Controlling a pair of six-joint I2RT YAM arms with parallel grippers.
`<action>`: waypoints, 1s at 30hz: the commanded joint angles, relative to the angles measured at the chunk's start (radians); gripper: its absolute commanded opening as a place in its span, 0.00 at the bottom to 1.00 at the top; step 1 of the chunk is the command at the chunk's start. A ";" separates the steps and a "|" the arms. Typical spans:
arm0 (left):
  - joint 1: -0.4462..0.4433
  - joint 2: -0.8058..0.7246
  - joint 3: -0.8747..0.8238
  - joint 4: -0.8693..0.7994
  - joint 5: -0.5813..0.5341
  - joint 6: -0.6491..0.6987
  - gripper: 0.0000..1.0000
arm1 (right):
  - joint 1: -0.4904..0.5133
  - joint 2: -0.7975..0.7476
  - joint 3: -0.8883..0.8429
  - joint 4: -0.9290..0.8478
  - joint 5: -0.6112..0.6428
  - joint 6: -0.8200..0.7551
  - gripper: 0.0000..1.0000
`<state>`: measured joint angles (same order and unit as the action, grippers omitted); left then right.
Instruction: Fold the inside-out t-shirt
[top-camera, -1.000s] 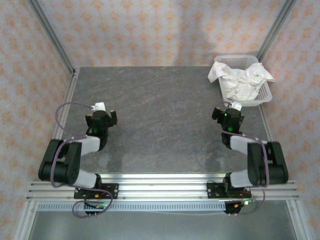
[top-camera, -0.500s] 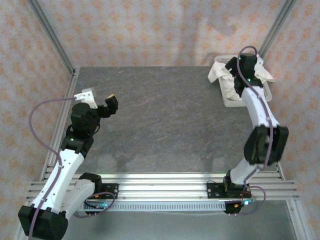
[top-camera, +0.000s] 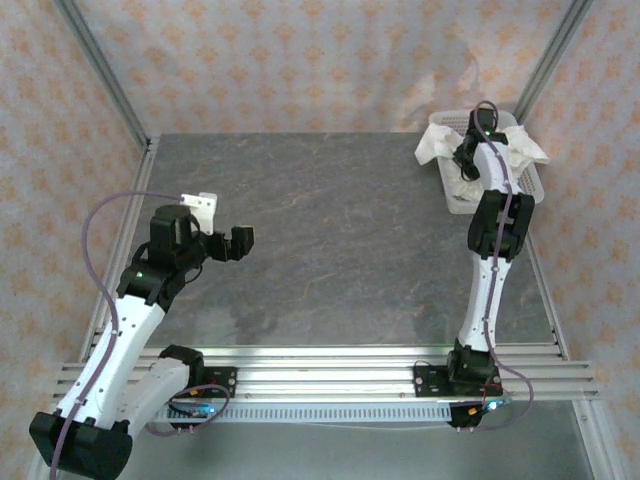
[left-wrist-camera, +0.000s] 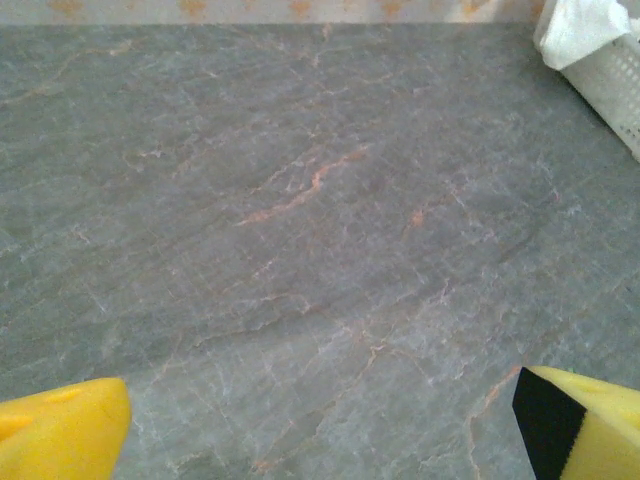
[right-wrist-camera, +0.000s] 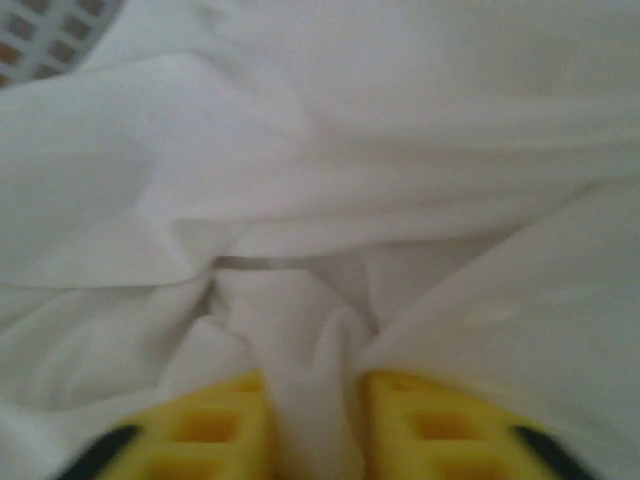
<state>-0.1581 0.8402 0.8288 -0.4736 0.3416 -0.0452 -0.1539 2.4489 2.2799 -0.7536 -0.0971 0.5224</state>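
grey table (top-camera: 330, 230) shows beyond the parted jaws of our left gripper (left-wrist-camera: 320, 415). our right gripper (right-wrist-camera: 315, 415) has just clamped a fold of the inside-out t-shirt (right-wrist-camera: 300, 150) between its jaws, in the basket (top-camera: 455, 203), ready for lifting out.

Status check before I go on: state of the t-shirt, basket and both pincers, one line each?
t-shirt: crumpled in the basket, one fold pinched by the right pincer.
basket: upright at the table's far right corner, holding the t-shirt.
left pincer: open, empty, over bare table.
right pincer: shut on the t-shirt fold.
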 joint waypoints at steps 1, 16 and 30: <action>-0.004 -0.007 0.030 -0.032 0.023 0.045 1.00 | 0.022 -0.071 0.131 -0.040 -0.084 -0.025 0.00; -0.004 -0.040 0.113 0.007 0.071 -0.122 1.00 | 0.315 -0.629 0.237 0.243 -0.257 -0.244 0.00; -0.006 -0.021 0.117 -0.066 -0.094 -0.173 1.00 | 0.666 -0.603 -0.201 -0.085 -0.599 -0.420 0.12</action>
<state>-0.1581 0.8116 0.9195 -0.4881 0.3103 -0.2028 0.4515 1.7828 2.2509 -0.6632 -0.6090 0.2104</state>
